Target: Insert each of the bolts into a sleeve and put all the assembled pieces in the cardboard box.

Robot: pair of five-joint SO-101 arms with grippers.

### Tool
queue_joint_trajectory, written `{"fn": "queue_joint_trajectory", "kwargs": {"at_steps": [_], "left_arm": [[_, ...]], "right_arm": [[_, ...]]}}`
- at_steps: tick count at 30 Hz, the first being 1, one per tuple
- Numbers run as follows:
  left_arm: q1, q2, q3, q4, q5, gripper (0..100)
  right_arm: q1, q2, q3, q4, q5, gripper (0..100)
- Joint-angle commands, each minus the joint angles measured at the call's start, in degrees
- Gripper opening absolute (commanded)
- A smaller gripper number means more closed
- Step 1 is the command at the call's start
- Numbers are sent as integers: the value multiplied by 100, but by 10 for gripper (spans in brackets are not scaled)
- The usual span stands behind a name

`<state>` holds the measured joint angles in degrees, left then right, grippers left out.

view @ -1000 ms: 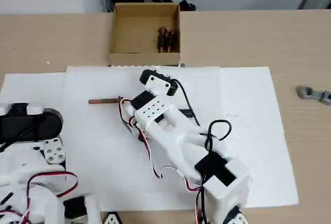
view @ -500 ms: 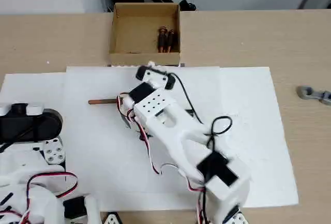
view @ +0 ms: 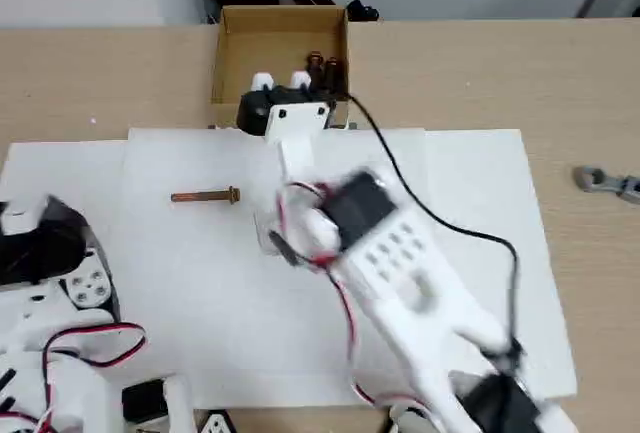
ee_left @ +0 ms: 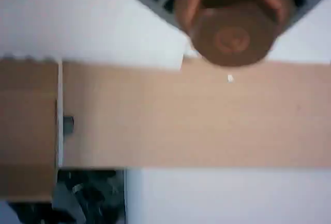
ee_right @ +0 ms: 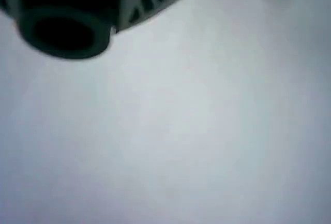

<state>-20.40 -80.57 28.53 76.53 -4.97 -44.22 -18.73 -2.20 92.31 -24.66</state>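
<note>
Right jaws clamp a black sleeve (ee_right: 64,32) close by the cardboard box (view: 232,53); left jaws pinch a bolt (ee_left: 232,30) farther back from it, probably held ready for the sleeve.

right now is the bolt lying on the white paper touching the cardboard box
Apart. The high view shows the loose bolt on the white paper with bare paper between it and the cardboard box.

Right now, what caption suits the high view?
An arm's gripper at the cardboard box; one bolt lies on the white sheet.
</note>
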Motion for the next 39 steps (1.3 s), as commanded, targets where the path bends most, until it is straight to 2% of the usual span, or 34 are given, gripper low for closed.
{"fn": "queue_joint_trajectory", "kwargs": {"at_steps": [1,9,13,18,22,27,30,34,39], "left_arm": [[9,26,-22,-492,62,6],[9,35,-22,-941,413,6],[9,35,-31,-1319,413,6],[9,246,-57,-1547,545,6],[35,659,-66,-1582,826,6],[774,1125,-110,-1978,967,6],[1319,1503,-321,-2075,967,6],[1829,2057,-848,-2075,941,6],[2778,2708,-1543,-2066,932,6]], "right_arm": [[48,-1007,-255,-4,686,12],[48,-2466,-246,-22,1688,12],[75,-3064,-88,-453,2022,12],[725,-3899,1284,-1279,2374,11],[1007,-4857,2980,-2484,2382,8],[980,-6220,5187,-4224,2382,6],[980,-6844,6154,-4866,2365,4],[919,-7257,6936,-5385,2356,4],[884,-7266,7569,-6457,2374,4]]}}
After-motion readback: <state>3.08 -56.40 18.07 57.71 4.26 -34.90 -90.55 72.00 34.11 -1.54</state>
